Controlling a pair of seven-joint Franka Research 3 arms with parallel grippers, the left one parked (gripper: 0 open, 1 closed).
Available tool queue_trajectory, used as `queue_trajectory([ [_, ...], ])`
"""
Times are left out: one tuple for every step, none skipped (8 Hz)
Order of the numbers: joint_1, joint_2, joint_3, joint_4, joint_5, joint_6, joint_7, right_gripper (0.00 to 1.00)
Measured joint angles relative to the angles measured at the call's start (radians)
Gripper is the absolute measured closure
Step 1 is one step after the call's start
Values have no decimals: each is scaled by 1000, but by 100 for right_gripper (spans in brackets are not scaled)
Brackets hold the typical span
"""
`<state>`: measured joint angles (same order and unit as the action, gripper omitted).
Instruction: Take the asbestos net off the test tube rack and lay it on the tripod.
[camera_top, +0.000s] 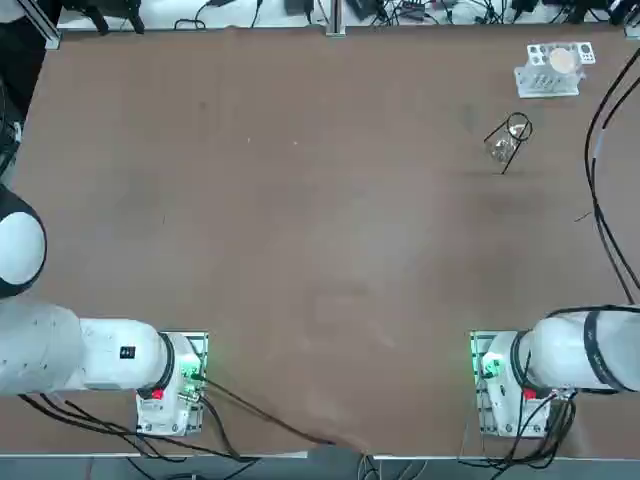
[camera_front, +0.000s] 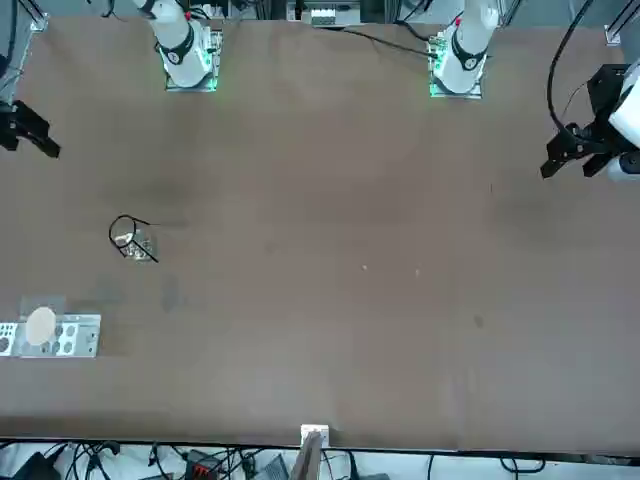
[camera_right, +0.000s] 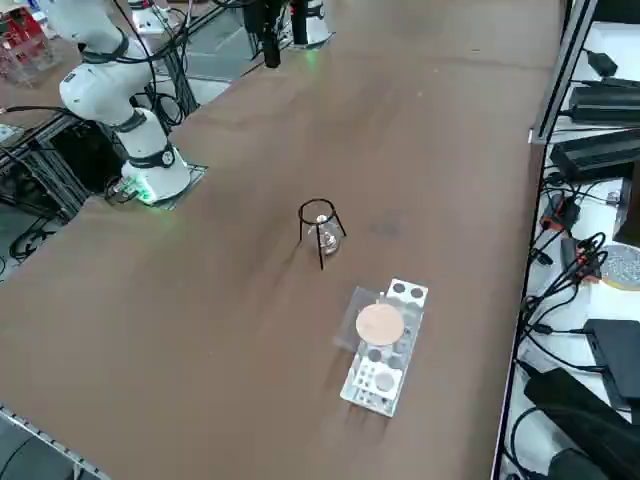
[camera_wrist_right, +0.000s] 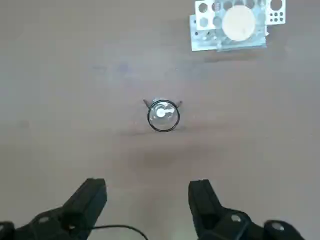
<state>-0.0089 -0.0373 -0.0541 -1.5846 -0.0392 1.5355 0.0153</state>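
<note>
The asbestos net (camera_wrist_right: 239, 22), a grey mesh square with a cream disc, lies on top of the white test tube rack (camera_wrist_right: 204, 36) at the far right corner of the table. It also shows in the top view as the net (camera_top: 562, 60) on the rack (camera_top: 545, 84), and from the side as the net (camera_right: 380, 323) on the rack (camera_right: 372, 382). The dark wire tripod (camera_wrist_right: 149, 116) stands a short way nearer the robot, also seen as the tripod (camera_top: 508, 160) and the tripod (camera_right: 321, 255). My right gripper (camera_wrist_right: 147, 184) hangs open and empty high above the table, short of the tripod.
A small clear glass object (camera_right: 325, 238) sits inside the tripod's ring. Black cables (camera_top: 600, 190) hang along the table's right edge. The table's far edge runs just behind the rack. Brown tabletop (camera_top: 320, 220) stretches wide to the left.
</note>
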Motion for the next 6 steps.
queue_trajectory([
  [0,0,5,0,0,-1,0,0],
  [0,0,6,0,0,-2,0,0],
  [-1,0,5,0,0,-2,0,0],
  [-2,0,5,0,0,-2,0,0],
  [-3,2,3,0,-2,3,0,0],
  [-5,8,-1,0,-3,17,-2,0],
])
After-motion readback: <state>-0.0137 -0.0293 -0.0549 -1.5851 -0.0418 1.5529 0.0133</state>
